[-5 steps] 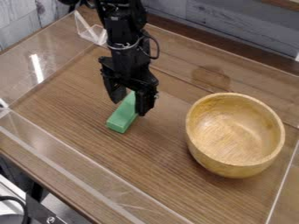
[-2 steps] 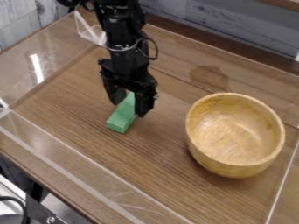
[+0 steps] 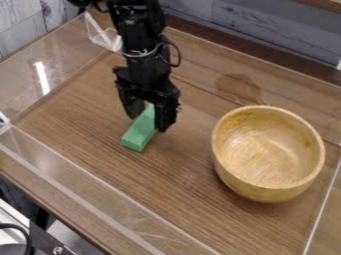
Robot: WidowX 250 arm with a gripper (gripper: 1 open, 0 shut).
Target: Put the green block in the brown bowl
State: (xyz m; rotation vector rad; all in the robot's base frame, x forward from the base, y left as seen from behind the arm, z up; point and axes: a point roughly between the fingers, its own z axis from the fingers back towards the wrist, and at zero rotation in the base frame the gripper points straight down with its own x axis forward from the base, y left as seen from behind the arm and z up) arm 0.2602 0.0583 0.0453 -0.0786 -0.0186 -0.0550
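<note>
The black gripper (image 3: 146,112) points straight down over the wooden table (image 3: 94,110), its two dark fingers (image 3: 168,114) spread wide apart and reaching low around the upper end of the green block (image 3: 139,130); one finger stands on each side of that end, and it is not possible to tell whether either of them actually touches the block. The block lies flat on the table a little left of the middle of the view, its long axis running from about one o'clock down to seven o'clock, with its lower end free and plainly visible towards seven o'clock from the gripper. The arm (image 3: 139,40) rises from the gripper towards twelve o'clock, black and jointed, with a loop of black cable beside it near the top edge. The brown bowl (image 3: 269,152) sits upright on the table at roughly four o'clock from the block and well apart from it, round and thick-walled with light wood grain, and nothing can be seen inside it. A clear plastic wall (image 3: 80,174) runs along the near edge of the table from nine o'clock towards six o'clock, and a faint darker stain marks the wood at about twelve o'clock from the bowl
</note>
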